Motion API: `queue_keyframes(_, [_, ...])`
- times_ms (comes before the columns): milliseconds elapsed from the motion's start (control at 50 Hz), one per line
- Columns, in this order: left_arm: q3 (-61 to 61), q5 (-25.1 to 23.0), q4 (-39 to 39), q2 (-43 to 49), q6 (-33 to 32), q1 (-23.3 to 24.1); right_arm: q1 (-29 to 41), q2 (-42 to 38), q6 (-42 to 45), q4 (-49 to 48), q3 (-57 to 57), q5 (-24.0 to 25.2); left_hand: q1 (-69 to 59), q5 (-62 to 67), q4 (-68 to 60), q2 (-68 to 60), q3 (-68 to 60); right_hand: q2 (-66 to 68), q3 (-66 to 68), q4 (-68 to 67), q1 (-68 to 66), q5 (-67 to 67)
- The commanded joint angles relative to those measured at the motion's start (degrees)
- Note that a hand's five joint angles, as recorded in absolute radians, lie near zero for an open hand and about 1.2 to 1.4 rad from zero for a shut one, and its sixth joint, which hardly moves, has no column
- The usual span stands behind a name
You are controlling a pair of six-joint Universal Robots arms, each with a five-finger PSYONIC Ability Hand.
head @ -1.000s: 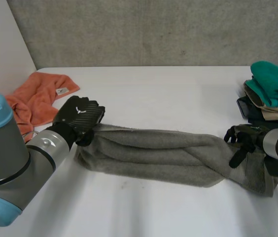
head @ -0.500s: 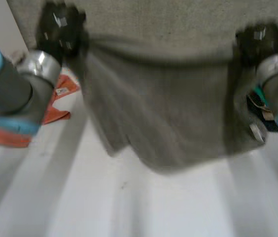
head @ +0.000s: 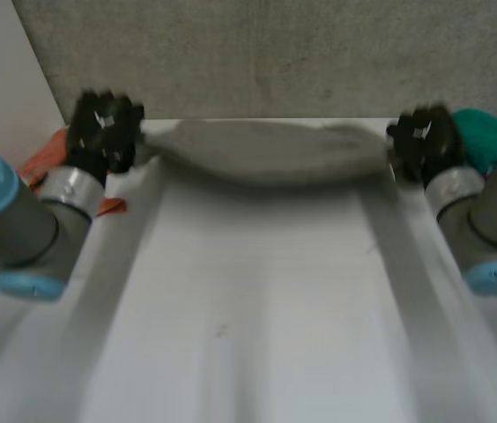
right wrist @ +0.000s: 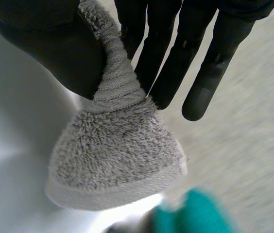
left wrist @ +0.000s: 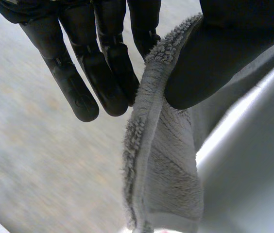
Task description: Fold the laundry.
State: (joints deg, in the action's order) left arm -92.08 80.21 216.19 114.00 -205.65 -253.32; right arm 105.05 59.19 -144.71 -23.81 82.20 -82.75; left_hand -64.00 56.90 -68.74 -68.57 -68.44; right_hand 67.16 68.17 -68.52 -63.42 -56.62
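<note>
Crosswise, the grey towel (head: 266, 152) spans left hand (head: 100, 132) to right hand (head: 423, 141), each pinching 1 end.

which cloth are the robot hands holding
The grey towel, pinched at each end by the left robot hand and right robot hand; the orange cloth and teal cloth sit aside.

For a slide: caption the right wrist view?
Right robot hand pinching a grey towel between thumb and fingers.

One grey terry towel (head: 266, 152); one orange cloth (head: 44, 152) at the left edge of the white table (head: 257, 308); one teal cloth (head: 486, 132) at its right edge; two black hands, the left hand (head: 103, 132) and the right hand (head: 423, 141).
</note>
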Motion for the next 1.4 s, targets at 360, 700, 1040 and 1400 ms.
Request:
queue_keyframes(360, [-13.0,-0.3,-2.0,-5.5,-0.9,1.3,-4.3,-3.8,-11.3,33.6,-9.9,2.4,-15.3,12.4,-10.6,-10.8,-10.9,-43.6,-44.6,45.0,39.9,43.1])
queue_keyframes(700, [-12.3,-0.3,-4.2,-5.7,-1.1,1.2,-4.2,-7.4,-5.8,36.3,-9.5,-0.6,-15.0,12.1,-10.3,-10.4,-10.6,-30.2,-31.2,31.5,26.4,29.6])
queue_keyframes(1040, [3.6,-0.1,-15.4,-1.5,-0.6,1.2,-5.5,5.4,-5.1,24.8,11.2,3.9,-16.0,13.1,-11.3,-11.4,-11.6,-33.2,-34.2,34.6,29.5,32.6])
queue_keyframes(1400, [16.2,0.6,-24.3,9.7,-0.5,0.5,-5.5,-0.3,-2.8,11.6,13.2,4.1,-16.0,13.1,-11.3,-11.4,-11.6,-23.3,-24.3,24.6,19.5,22.7])
